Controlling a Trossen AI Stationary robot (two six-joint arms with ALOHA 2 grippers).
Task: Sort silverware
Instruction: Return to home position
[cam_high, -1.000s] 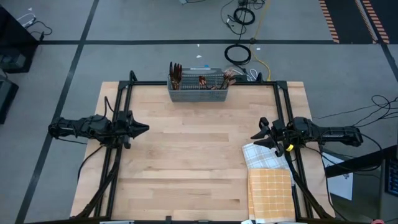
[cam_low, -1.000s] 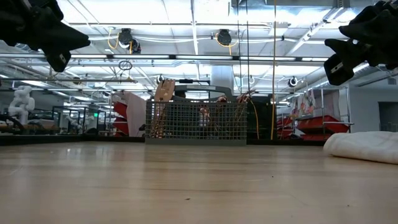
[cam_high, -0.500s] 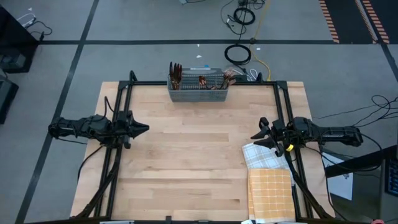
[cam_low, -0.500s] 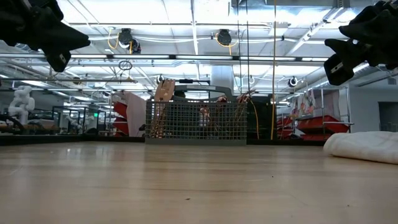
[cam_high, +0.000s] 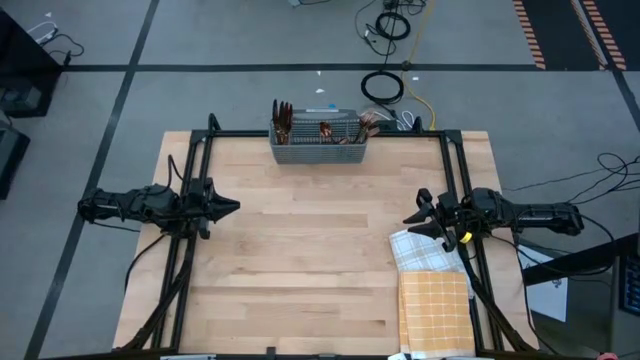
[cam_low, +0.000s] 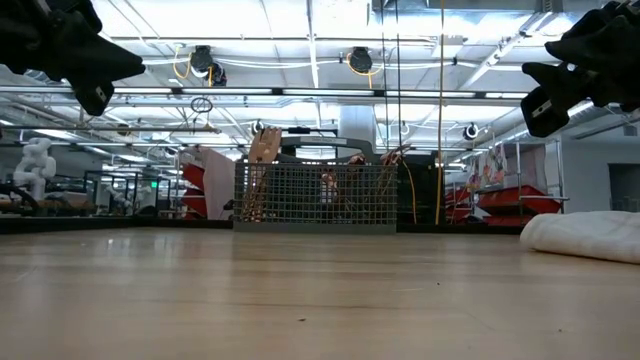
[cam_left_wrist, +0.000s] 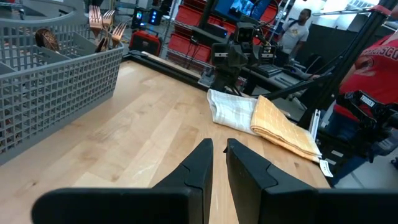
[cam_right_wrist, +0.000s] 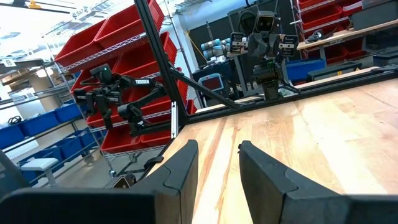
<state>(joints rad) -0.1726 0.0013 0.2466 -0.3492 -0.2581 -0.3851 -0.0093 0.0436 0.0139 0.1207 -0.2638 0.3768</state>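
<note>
The left gripper is held above the left edge of the bench, its fingers parted by only a narrow slit, nothing between them. At the middle of the far edge, the silverware is seen standing upright in the grey mesh caddy (handles down, it seems). The right gripper is poised near the right edge, fingers spread and empty, high above the far end of the checked cloths.

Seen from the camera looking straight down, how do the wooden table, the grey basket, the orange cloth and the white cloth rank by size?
1. wooden table
2. orange cloth
3. grey basket, close to the orange cloth, so this order is unsure
4. white cloth, though part may lie under the orange one
</note>
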